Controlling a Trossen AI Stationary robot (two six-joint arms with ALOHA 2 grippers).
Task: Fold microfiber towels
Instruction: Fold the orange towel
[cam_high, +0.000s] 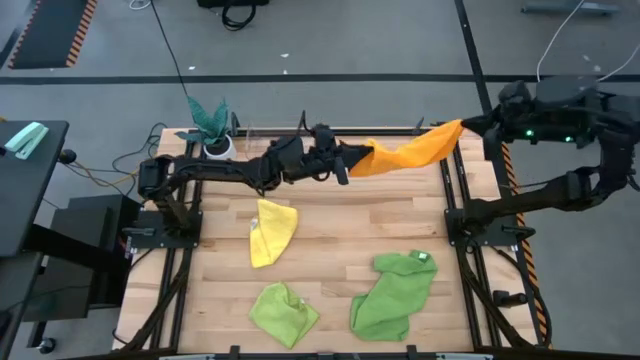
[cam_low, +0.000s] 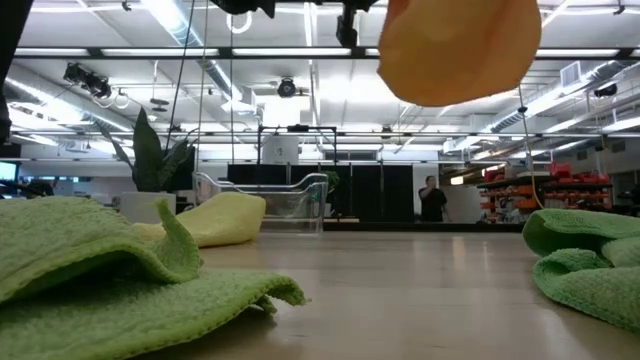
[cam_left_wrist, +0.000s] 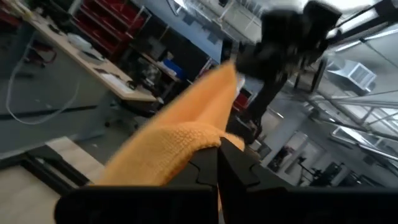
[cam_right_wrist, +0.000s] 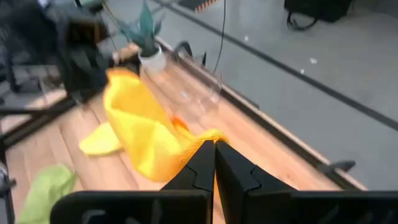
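While the orange towel (cam_high: 415, 152) hangs stretched in the air above the table's far edge, each end sits in a gripper: left gripper (cam_high: 345, 165) pinched tight on the end nearer the table's middle, right gripper (cam_high: 468, 124) pinched on the raised end at the far right corner. Cloth sags slightly between the two. In the left wrist view the orange plush (cam_left_wrist: 177, 146) bunches right at the closed fingers (cam_left_wrist: 233, 165); in the right wrist view the cloth (cam_right_wrist: 146, 134) drapes away from the narrow fingertips (cam_right_wrist: 214, 165). Low view shows the same towel (cam_low: 460, 50) well off the wood.

Yellow towel (cam_high: 271, 231) lies folded on the table (cam_high: 340, 235), left of centre. Lime green towel (cam_high: 283, 311) crumpled at the near edge. Larger mid-green towel (cam_high: 395, 295) near right, rumpled, white tag (cam_high: 421, 257) at its far corner.

Teal-leaved plant in white pot (cam_high: 212, 125) at the far left corner, behind the left arm
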